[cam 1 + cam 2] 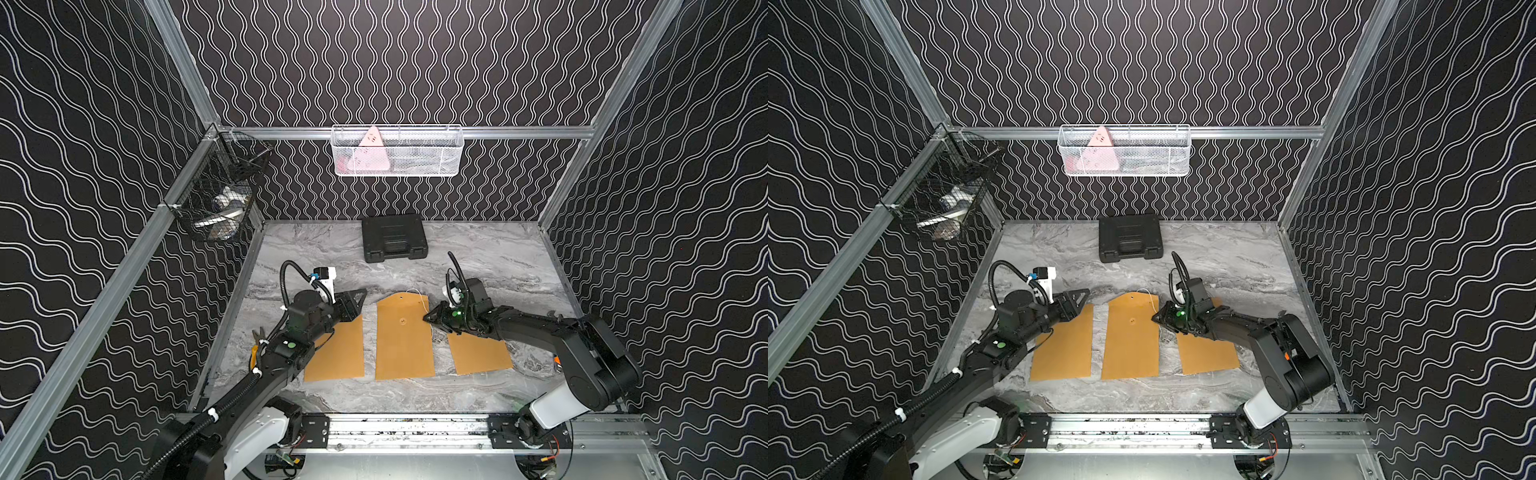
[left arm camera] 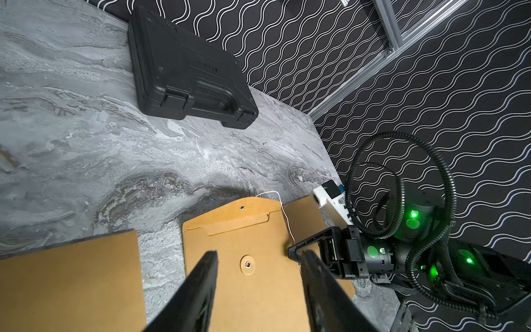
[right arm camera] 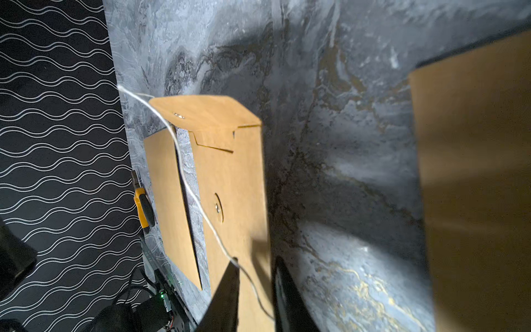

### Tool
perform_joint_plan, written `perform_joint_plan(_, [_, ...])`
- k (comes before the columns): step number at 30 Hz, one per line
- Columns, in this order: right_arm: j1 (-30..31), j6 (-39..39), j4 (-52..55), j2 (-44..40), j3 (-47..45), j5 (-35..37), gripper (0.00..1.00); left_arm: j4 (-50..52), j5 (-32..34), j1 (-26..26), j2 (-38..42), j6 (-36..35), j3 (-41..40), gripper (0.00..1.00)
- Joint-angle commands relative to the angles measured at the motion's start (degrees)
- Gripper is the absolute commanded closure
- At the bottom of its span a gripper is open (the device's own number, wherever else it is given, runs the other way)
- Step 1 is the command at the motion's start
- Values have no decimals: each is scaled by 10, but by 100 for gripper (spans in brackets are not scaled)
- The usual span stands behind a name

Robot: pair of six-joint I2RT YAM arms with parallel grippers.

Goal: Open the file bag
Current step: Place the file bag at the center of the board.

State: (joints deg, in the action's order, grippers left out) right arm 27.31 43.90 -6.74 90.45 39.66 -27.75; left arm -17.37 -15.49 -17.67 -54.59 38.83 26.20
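Note:
Three brown file bags lie side by side on the marble table. The middle file bag (image 1: 403,345) (image 1: 1131,345) (image 2: 258,296) (image 3: 232,172) has its flap (image 1: 401,301) (image 3: 207,115) folded back, flat on the table. Its round button (image 2: 247,264) (image 3: 218,207) is bare. A white string (image 1: 426,307) (image 3: 184,178) runs loose from the flap past the bag's right edge. It passes between the fingers of my right gripper (image 1: 427,318) (image 1: 1154,319) (image 3: 257,266), which are slightly apart and open. My left gripper (image 1: 362,294) (image 1: 1086,293) (image 2: 260,254) is open above the left bag's far corner.
The left bag (image 1: 338,353) and right bag (image 1: 480,353) lie partly under my arms. A black case (image 1: 394,238) sits at the back. A white basket (image 1: 397,151) and a black wire basket (image 1: 220,195) hang on the walls. Yellow-handled pliers (image 1: 254,349) lie at the left edge.

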Motion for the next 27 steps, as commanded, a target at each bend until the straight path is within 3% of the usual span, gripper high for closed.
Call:
perform_joint_plan(1, [0,-9,15,-6,4,11,75,-22,-2,2,5,-2,-1,49])
perform_joint_plan(19, [-1,-29,75,-36,11,46,66,-32,-13,3,-12,1,-1,49])
perform_joint_plan(24, [-9,-55,155,-76,33,95,59,-74,-32,-3,-46,30,-10,48])
perform_joint_plan(27, [-24,-75,216,-106,52,140,54,-80,-14,-32,-71,33,-9,46])
